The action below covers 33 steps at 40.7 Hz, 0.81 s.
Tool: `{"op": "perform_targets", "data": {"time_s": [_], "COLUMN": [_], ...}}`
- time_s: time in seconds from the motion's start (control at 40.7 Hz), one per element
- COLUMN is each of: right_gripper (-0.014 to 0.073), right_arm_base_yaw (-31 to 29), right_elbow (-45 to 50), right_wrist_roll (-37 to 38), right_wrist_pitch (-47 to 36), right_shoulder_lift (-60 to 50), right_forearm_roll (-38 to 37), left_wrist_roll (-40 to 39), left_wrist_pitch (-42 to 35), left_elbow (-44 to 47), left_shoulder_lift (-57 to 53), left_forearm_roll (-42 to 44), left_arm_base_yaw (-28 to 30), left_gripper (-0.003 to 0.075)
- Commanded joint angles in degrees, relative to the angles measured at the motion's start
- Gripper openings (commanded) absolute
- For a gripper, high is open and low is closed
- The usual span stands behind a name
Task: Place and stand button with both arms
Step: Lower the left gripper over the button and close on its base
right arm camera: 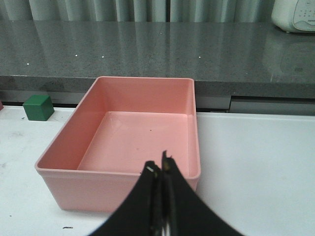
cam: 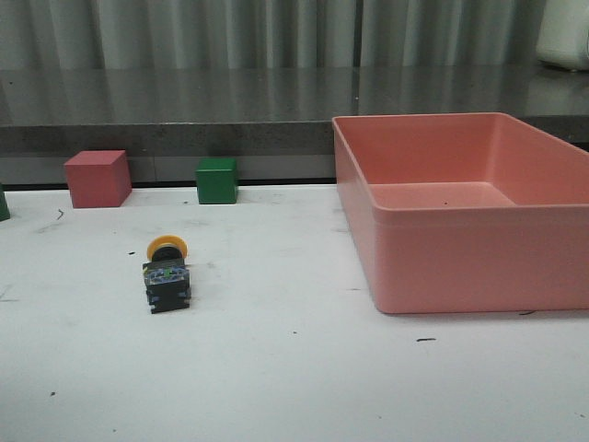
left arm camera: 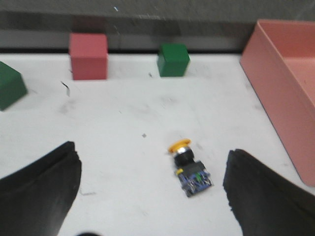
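The button (cam: 167, 273) lies on its side on the white bench (cam: 276, 368), well to the left of the pink bin (cam: 460, 249) and nearer the viewer than the cubes: a round yellow mushroom cap pointing toward the back wall, a short black body behind it, and a clear bluish base block facing forward, with small green and yellow specks showing through the plastic. In the left wrist view the button (left arm camera: 190, 167) sits on the bench between the two blunt matte black fingers of the left tool (left arm camera: 152, 189), which is spread wide and touches nothing. The right tool (right arm camera: 160, 169) is clenched, its thin black fingers pressed together with nothing between them, in front of the bin (right arm camera: 118, 172). The bin is smooth moulded plastic, rectangular with rounded corners and a flat rim. A red cube (cam: 98, 179) and a green cube (cam: 216, 180) stand apart by the dark grey speckled ledge; both are matte, sharp-edged blocks. The bench is scuffed with faint dark marks.
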Motion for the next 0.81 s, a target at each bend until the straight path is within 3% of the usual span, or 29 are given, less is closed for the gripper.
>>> {"op": "perform_targets", "data": {"time_s": [0.0,0.172,0.786], "right_gripper": [-0.0062,-0.0062,-0.0062], "right_arm_base_yaw": [-0.3,-0.3,-0.3], "right_elbow": [-1.5,-1.5,-1.5], "right_wrist_roll": [-0.7,-0.7,-0.7], "right_wrist_pitch": [-4.9,-4.9,-4.9], "right_shoulder_lift": [0.7,0.7,0.7], "right_forearm_roll": [-1.1,-1.1,-1.1], "left_wrist_roll": [-0.5,-0.5,-3.5], "left_wrist_pitch": [3.8,16.4,36.0], "left_elbow": [-7.7,-19.6,-43.5], "left_shoulder_lift": [7.2,21.2,51.5], "left_forearm_roll": [-2.4,-4.1,-4.8], "left_arm_base_yaw": [-2.9,-4.7,-4.7], "left_gripper": [0.0564,0.0564,0.0564]}}
